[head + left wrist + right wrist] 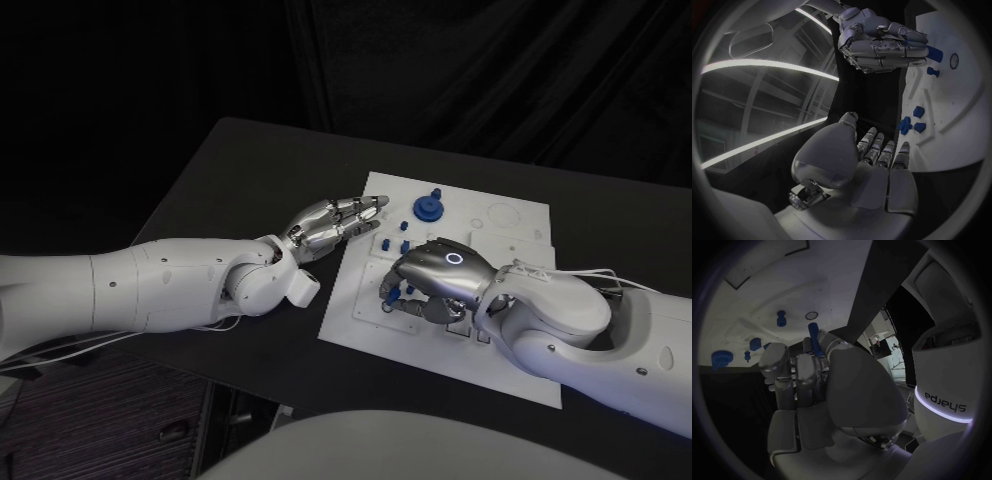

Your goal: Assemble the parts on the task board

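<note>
blue part (814,335) pinched by right hand (433,275).

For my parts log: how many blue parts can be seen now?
7, as far as I can tell. The right hand holds a long peg; on the task board are a short peg, a large round part and four small parts. The hand may hide more.

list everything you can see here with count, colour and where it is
table: one, black, under everything
task board: one, white, middle of the table
parts: several, blue; a large round one near the board's far edge, small ones by the left fingertips, a long one held in the right hand
left hand: silver, fingers apart, over the board's left edge, holding nothing
right hand: silver, over the board's near part, gripping the long blue part
</note>
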Motion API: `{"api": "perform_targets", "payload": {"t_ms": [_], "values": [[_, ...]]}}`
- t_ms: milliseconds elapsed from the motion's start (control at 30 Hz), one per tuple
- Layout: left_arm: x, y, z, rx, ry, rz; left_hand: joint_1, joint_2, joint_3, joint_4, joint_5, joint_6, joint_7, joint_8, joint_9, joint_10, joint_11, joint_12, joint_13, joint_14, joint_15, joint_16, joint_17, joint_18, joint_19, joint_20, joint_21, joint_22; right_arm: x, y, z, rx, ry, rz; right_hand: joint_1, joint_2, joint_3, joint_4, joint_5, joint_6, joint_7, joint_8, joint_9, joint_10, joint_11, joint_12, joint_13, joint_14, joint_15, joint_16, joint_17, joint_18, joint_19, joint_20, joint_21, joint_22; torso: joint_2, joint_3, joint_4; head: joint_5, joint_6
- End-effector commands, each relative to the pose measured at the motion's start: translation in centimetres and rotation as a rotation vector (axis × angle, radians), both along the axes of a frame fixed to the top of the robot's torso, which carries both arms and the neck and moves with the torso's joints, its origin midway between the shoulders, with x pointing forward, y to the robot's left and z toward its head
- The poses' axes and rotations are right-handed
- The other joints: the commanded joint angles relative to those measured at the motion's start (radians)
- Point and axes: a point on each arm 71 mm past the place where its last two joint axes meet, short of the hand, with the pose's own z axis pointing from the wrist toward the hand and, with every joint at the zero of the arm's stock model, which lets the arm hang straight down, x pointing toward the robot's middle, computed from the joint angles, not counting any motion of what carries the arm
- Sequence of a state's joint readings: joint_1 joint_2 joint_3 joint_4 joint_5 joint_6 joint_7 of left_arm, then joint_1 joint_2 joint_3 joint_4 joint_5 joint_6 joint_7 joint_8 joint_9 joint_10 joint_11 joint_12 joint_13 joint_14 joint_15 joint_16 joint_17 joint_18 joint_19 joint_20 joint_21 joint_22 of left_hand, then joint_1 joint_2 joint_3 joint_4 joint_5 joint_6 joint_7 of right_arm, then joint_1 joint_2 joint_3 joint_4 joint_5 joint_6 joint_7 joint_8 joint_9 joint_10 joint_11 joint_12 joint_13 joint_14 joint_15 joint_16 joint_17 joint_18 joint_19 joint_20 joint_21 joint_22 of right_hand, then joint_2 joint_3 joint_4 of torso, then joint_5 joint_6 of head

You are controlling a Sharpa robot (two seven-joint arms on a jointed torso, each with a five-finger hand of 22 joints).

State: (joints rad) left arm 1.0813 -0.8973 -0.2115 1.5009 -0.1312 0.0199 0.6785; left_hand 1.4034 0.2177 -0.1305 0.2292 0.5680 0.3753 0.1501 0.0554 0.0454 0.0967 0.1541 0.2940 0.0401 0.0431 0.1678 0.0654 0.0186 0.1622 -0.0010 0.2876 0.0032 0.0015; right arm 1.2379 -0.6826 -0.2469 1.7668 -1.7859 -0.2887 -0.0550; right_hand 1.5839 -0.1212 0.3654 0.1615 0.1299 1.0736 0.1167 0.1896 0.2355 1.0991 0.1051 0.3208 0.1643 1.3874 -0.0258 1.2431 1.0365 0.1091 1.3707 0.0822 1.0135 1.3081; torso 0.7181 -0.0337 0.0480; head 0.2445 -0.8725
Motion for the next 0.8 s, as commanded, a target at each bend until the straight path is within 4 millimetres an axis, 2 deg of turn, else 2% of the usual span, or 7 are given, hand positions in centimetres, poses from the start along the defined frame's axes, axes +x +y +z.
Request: {"api": "perform_targets", "payload": {"t_ms": [33, 267, 400, 567, 800], "values": [[-0.11, 0.04, 0.67, -0.060, -0.075, 0.013, 0.001, -0.002, 0.002, 0.002, 0.001, 0.004, 0.008, 0.003, 0.000, -0.001, 0.005, 0.004, 0.001, 0.000, -0.003, 0.004, 0.001, 0.021, 0.001, -0.002, -0.003, -0.001, -0.11, 0.05, -0.38, -0.021, -0.014, 0.008, 0.003, 0.000, 0.001, -0.006, -0.004, -0.004, 0.002, -0.005, 0.001, 0.060, -0.056, -0.005, 0.001, 0.006, 0.002, 0.001, 0.000, -0.007, 0.007, 0.000, 0.002, 0.127, 0.001, 0.0017, -0.0061, -0.001, 0.000], [-0.17, 0.00, 0.68, -0.061, -0.071, 0.008, 0.010, -0.001, 0.008, -0.001, 0.003, 0.003, 0.007, 0.003, 0.000, -0.002, 0.006, 0.005, 0.001, 0.000, -0.002, 0.006, 0.001, 0.021, 0.001, -0.001, -0.003, -0.001, -0.06, 0.02, -0.79, -0.024, -0.009, 0.002, 0.004, 0.000, 0.001, -0.007, -0.004, -0.003, 0.002, -0.005, 0.002, 0.060, -0.056, -0.006, 0.001, 0.007, 0.002, 0.002, 0.002, -0.007, 0.007, 0.000, 0.002, 0.127, 0.000, 0.0023, -0.0036, -0.007, 0.000], [-0.20, -0.03, 0.68, -0.062, -0.069, 0.006, 0.014, -0.001, 0.010, -0.003, 0.005, 0.003, 0.007, 0.003, 0.000, -0.002, 0.005, 0.005, 0.001, 0.000, -0.002, 0.006, 0.001, 0.021, 0.001, -0.001, -0.003, -0.001, -0.01, 0.08, -0.96, -0.021, -0.009, 0.000, 0.004, 0.000, 0.001, -0.007, -0.004, -0.003, 0.002, -0.005, 0.002, 0.060, -0.056, -0.006, 0.001, 0.007, 0.002, 0.002, 0.001, -0.007, 0.007, 0.000, 0.003, 0.127, 0.001, 0.0031, -0.0048, -0.009, 0.000], [-0.24, -0.07, 0.67, -0.062, -0.065, 0.002, 0.019, 0.000, 0.014, -0.005, 0.006, 0.004, 0.008, 0.003, 0.000, -0.003, 0.005, 0.005, 0.001, 0.000, -0.001, 0.007, 0.001, 0.021, 0.001, -0.001, -0.003, -0.001, 0.01, 0.31, -1.06, -0.015, -0.024, 0.001, 0.003, 0.000, 0.000, -0.007, -0.005, -0.002, 0.002, -0.004, 0.002, 0.059, -0.056, -0.007, 0.001, 0.007, 0.002, 0.002, 0.001, -0.007, 0.008, 0.000, 0.003, 0.127, 0.001, 0.0025, -0.0033, -0.012, 0.000], [-0.28, -0.08, 0.67, -0.059, -0.062, 0.003, 0.032, -0.001, 0.023, -0.015, 0.010, 0.005, 0.009, 0.004, 0.000, -0.005, 0.003, 0.005, 0.000, -0.003, -0.005, 0.007, 0.000, 0.020, 0.001, -0.002, -0.003, -0.001, 0.02, 0.56, -1.13, -0.008, -0.036, -0.002, 0.000, -0.002, -0.001, -0.007, -0.007, 0.002, 0.002, -0.004, 0.004, 0.061, -0.056, -0.008, 0.002, 0.009, 0.003, 0.003, 0.003, -0.007, 0.009, 0.000, 0.004, 0.128, 0.002, 0.0022, -0.0043, -0.014, 0.000]]}}
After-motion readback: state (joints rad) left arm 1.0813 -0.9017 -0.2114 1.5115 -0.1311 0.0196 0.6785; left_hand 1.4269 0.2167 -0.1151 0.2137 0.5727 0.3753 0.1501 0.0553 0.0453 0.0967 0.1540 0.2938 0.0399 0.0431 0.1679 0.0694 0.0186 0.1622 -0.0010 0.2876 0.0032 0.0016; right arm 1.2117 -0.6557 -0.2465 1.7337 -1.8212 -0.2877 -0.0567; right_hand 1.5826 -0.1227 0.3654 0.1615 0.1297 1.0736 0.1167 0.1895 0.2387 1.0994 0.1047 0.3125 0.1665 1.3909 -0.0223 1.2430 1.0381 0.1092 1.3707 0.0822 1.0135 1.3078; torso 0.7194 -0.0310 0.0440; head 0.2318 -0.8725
